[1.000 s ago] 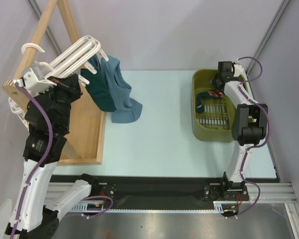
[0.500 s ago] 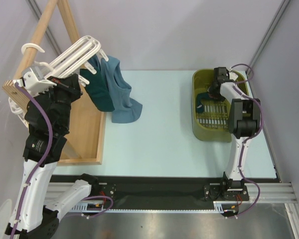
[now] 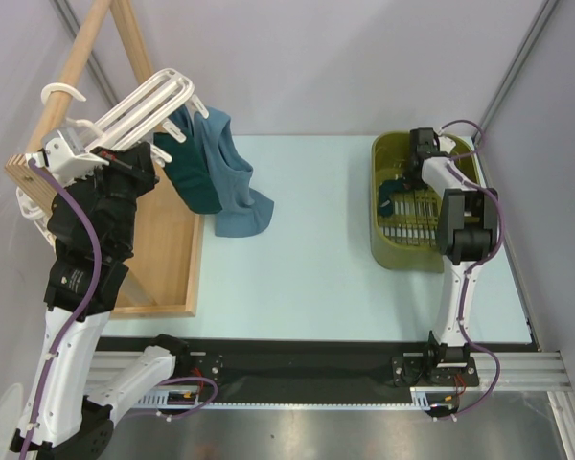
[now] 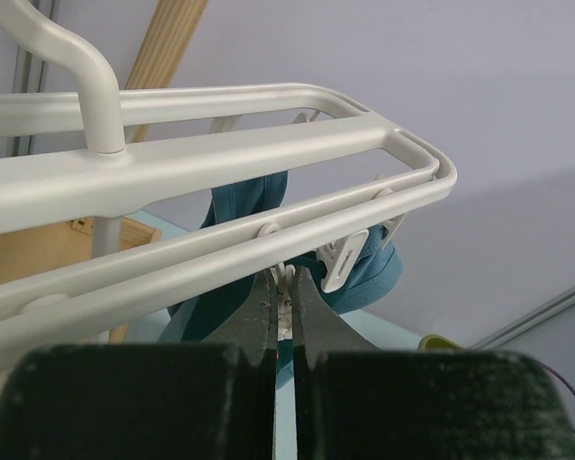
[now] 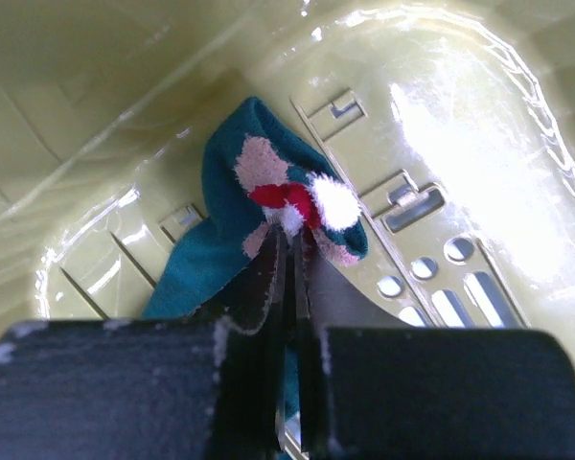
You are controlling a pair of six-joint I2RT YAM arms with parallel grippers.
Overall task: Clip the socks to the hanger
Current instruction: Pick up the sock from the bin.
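The hanger point(image 3: 139, 105) is held up at the far left, above the wooden rack point(image 3: 168, 268). Its long axis runs from near-left to far-right, with the hook point(image 3: 62, 93) at the left side. Two socks are clipped at the far-right end of the hanger, a dark teal sock point(image 3: 187, 177) and a steel-blue sock point(image 3: 232, 182). Both hang with their long axis downward, toward the table point(image 3: 316, 249).

The left gripper point(image 4: 286, 286) is under the bars of the hanger. Its fingers are pressed together on a small white piece of the hanger, with almost no gap between them.

The right gripper point(image 5: 289, 244) is down inside the olive-green basket point(image 3: 407, 264) at the far right of the table. Its fingers are clamped on the patterned sock point(image 5: 220, 220), a teal one, just at the red-and-white motif. From the fingers this sock runs away to the lower left in the wrist view, and it lies on the floor of the basket.
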